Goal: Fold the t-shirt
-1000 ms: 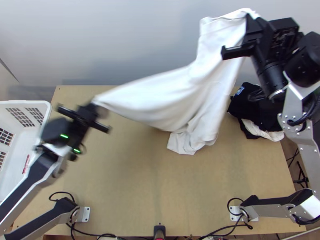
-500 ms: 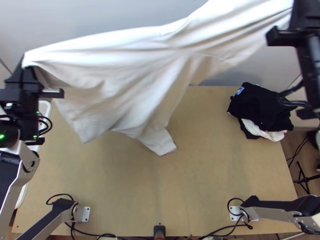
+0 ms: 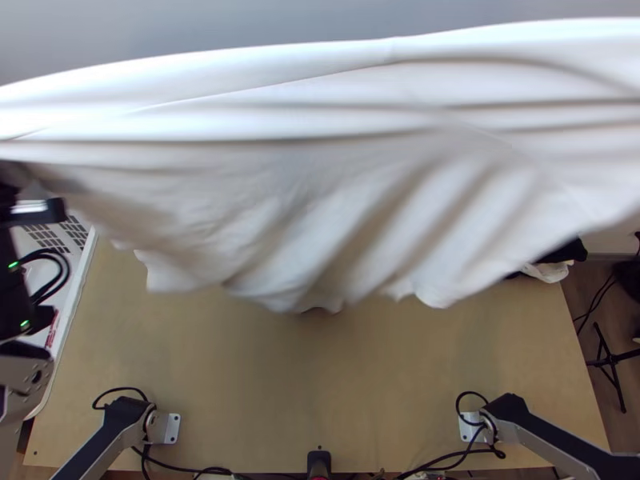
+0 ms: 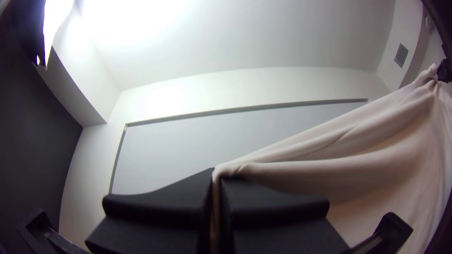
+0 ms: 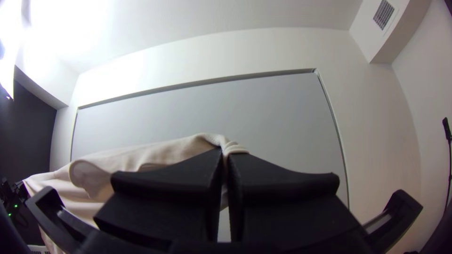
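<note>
T-shirt (image 3: 344,160), white, hangs stretched wide in the air between my two grippers, its upper edge nearly straight, soft slanting folds below. Its lower edge hangs over the wooden table (image 3: 240,376); whether it touches, I cannot tell. My left gripper (image 4: 216,176) has its black fingers clamped on one bunched corner; my right gripper (image 5: 225,157) pinches a thicker fold at the other end. I judge this as the spreading step, with folding yet to begin. To do it well, I should keep both arms level, ease the pull so neither pinch slips, then lower evenly, hem first, so the T-shirt settles flat. Farther out: a white basket (image 3: 82,260) by the left arm, dark clothing (image 3: 566,253) at the table's right.
</note>
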You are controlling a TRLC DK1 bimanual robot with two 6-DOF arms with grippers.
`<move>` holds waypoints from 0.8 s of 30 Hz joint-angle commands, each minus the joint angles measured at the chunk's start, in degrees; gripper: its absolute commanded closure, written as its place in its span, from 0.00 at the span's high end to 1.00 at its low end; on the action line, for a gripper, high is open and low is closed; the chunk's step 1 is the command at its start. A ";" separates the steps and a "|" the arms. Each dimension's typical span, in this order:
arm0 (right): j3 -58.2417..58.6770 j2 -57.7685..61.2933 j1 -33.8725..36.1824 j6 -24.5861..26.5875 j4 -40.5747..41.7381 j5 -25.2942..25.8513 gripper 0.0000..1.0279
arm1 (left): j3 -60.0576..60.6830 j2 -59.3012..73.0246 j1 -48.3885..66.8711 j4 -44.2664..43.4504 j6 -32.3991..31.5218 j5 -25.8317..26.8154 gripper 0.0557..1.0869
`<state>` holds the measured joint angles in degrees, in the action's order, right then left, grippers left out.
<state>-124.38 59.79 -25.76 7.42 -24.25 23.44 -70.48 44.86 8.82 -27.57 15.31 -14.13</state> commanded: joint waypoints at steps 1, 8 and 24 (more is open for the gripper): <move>-2.80 -6.09 2.56 2.60 1.05 -0.50 0.03 | -5.28 -1.53 -0.73 -3.54 2.36 -0.72 0.04; -5.00 -8.81 3.26 2.34 0.70 -1.03 0.03 | -7.22 -3.99 -0.47 -3.54 3.23 0.86 0.04; 15.48 -11.89 0.53 -5.57 -13.63 -5.60 0.03 | 8.60 -10.41 2.61 24.67 -22.78 8.33 0.04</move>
<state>-122.72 49.71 -23.27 3.46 -33.04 19.62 -72.86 37.28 9.04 -12.62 0.10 -8.54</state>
